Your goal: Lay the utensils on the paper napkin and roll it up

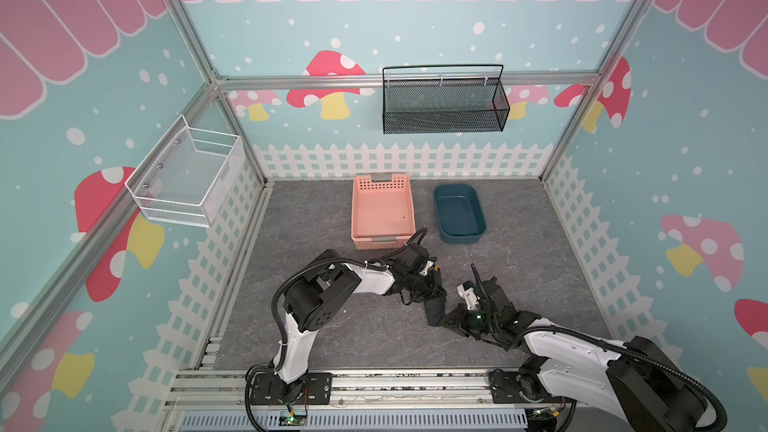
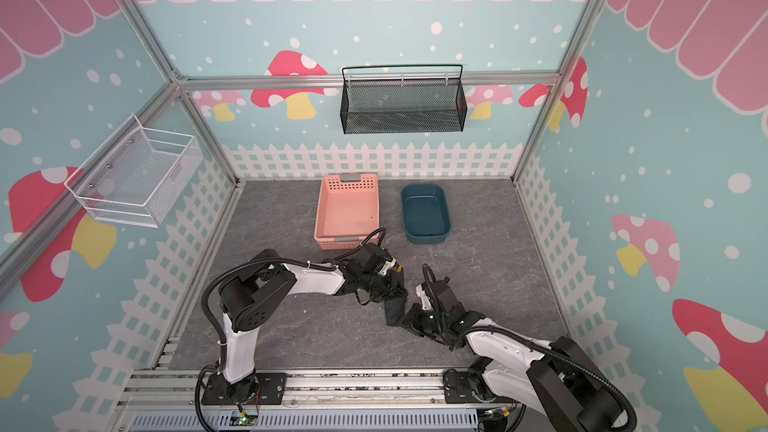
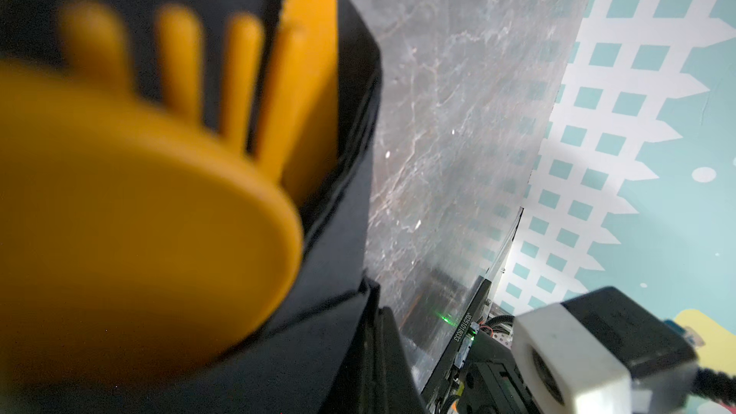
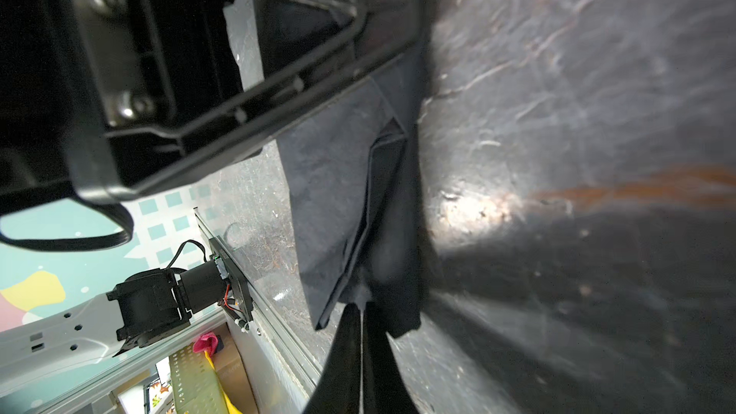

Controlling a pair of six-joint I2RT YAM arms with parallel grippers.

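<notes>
Left wrist view: blurred utensils (image 3: 139, 213) inside napkin (image 3: 334, 256); left gripper (image 1: 432, 295), right gripper (image 4: 361, 312) clamp it.

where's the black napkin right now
In both top views the paper napkin, rolled into a dark bundle, stretches between the left pincer and the right pincer, near the middle of the table, on the near side of the pink basket.

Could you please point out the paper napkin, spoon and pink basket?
paper napkin (image 1: 434, 312): in a top view, its visible middle.
spoon (image 3: 139, 213): left wrist view, its bowl.
pink basket (image 1: 382, 211): in a top view, its bare floor.
</notes>
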